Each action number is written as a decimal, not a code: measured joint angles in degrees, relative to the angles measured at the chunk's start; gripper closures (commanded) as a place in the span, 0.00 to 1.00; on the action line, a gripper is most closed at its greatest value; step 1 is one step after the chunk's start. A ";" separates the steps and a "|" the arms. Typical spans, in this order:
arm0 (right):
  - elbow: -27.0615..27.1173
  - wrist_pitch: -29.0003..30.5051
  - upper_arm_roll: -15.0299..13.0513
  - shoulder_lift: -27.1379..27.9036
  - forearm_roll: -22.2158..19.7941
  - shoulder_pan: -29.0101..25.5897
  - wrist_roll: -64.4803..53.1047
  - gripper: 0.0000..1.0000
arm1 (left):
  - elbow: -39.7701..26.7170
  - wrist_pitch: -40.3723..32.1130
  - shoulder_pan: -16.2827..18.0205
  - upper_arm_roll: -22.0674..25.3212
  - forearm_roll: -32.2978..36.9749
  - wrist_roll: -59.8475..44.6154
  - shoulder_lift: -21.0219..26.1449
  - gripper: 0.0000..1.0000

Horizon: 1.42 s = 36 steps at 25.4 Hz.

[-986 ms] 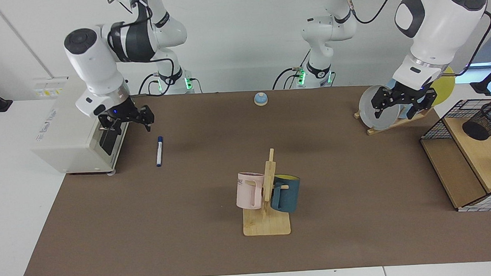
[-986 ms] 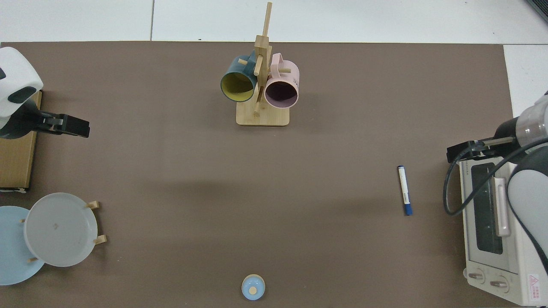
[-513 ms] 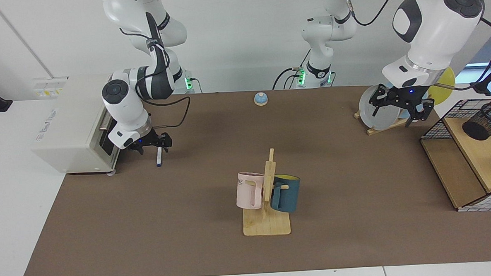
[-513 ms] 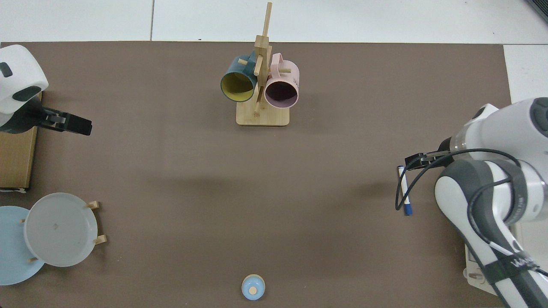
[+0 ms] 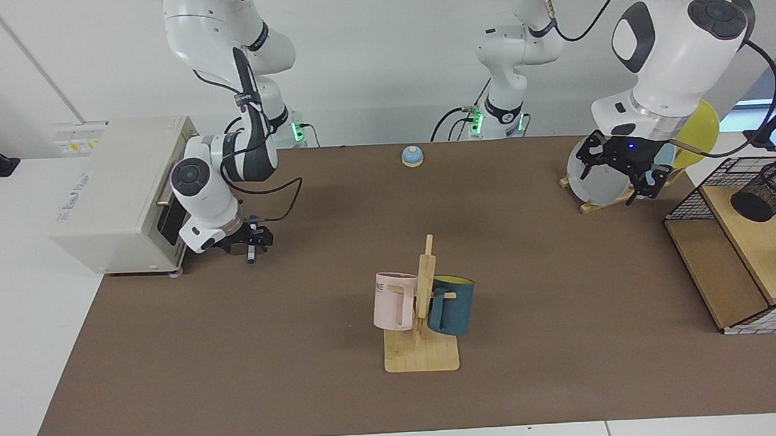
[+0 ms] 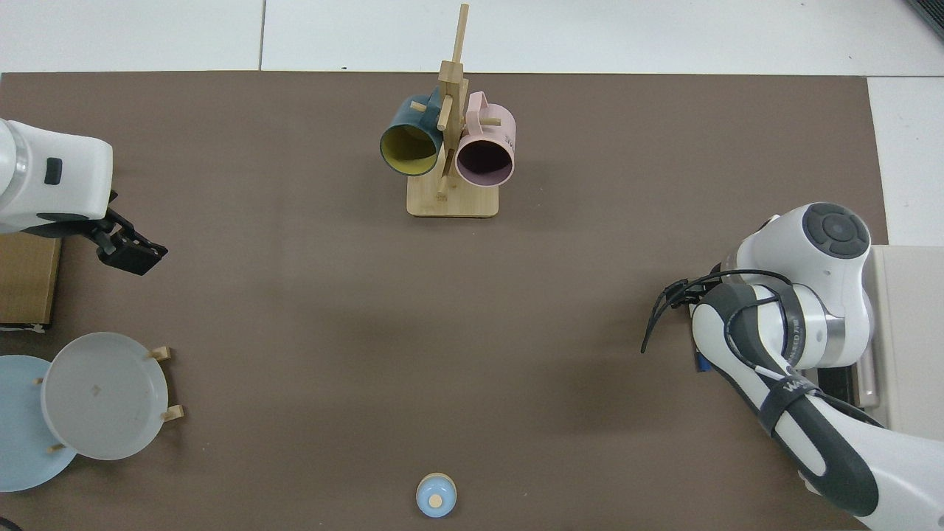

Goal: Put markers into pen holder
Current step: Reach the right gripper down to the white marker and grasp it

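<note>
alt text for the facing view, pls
The right hand is down at the marker on the brown mat beside the toaster oven. The left hand hovers by the plate rack, short of the pen holder in the wire basket.

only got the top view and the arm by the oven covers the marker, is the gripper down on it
observer: yes. In the facing view the right gripper is low at the table over the marker, and only the marker's blue end pokes out. I cannot tell if it is gripped.
operator: where's the pen holder, not in my view
observer: the pen holder sits tilted on the wooden shelf of the wire basket, across the table from the marker.
operator: other arm in the way
observer: no, the left gripper hangs open above the table, in front of the grey plate, waiting.
</note>
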 measured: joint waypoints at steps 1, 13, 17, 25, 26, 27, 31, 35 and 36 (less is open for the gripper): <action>-0.01 0.00 0.01 0.00 0.01 0.00 0.18 0.00 | -0.35 0.00 0.00 -0.03 0.00 0.40 -0.15 0.00; -0.61 -0.01 0.04 0.15 0.16 0.01 0.69 1.00 | -2.34 0.11 0.00 -0.15 -0.03 4.84 -1.23 0.00; -0.70 -0.39 0.07 0.16 0.17 0.03 0.69 1.00 | -2.51 0.04 0.00 -0.15 -0.03 4.93 -1.27 0.00; -0.58 -0.68 0.24 0.14 0.28 0.10 0.72 1.00 | -2.59 -2.67 0.02 -0.03 -0.03 4.96 -1.46 0.00; -0.55 -0.70 0.23 0.13 0.29 0.10 0.74 1.00 | -2.59 -3.12 0.02 0.00 -0.03 4.96 -1.53 0.00; -0.54 -0.71 0.23 0.15 0.30 0.10 0.77 1.00 | -2.59 -3.40 0.03 0.04 -0.03 4.95 -1.60 0.00; -0.12 -2.17 0.24 0.15 0.67 0.11 3.22 1.00 | -2.59 -3.69 0.03 0.06 -0.03 5.05 -1.79 0.00; 2.28 -7.43 0.33 0.09 5.15 0.26 7.25 1.00 | -2.59 -3.50 0.01 -0.08 -0.03 7.43 -1.81 0.00; 3.19 -9.02 0.39 0.02 6.47 0.31 8.25 1.00 | -2.59 -3.31 0.00 -0.13 -0.03 8.35 -1.81 0.00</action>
